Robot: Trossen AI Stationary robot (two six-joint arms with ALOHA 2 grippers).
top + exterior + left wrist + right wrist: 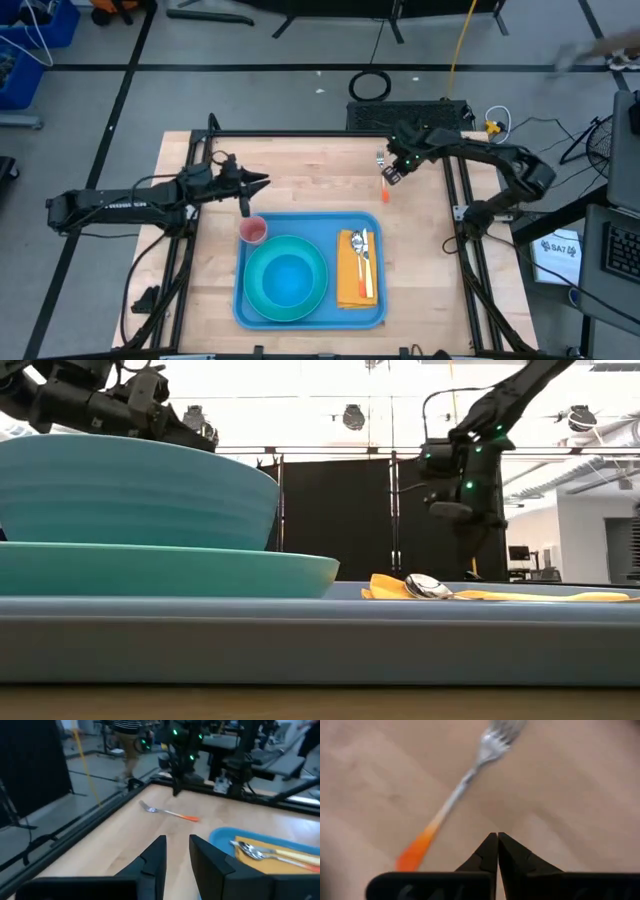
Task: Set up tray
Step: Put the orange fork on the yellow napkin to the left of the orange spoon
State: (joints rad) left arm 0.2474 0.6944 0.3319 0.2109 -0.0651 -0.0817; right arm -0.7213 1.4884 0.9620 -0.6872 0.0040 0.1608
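The wooden tabletop (pixel 300 170) sits on a grey floor with black curtains beyond. The blue tray (pixel 310 316) lies at the near edge, holding a bowl (pixel 285 278) on a plate (pixel 170 570), a pink cup (pixel 252 231), and a yellow napkin (pixel 355 285) bearing a spoon (pixel 430 587). The right wrist view shows the right gripper (pixel 497 836) pinched shut, empty, just beside the fork (pixel 455 800) near the far edge. The left gripper (pixel 177 842) hangs beyond the cup, fingers slightly apart, empty. The low view's bowl hides the cup. A person's legs (pixel 127 742) show behind the table.
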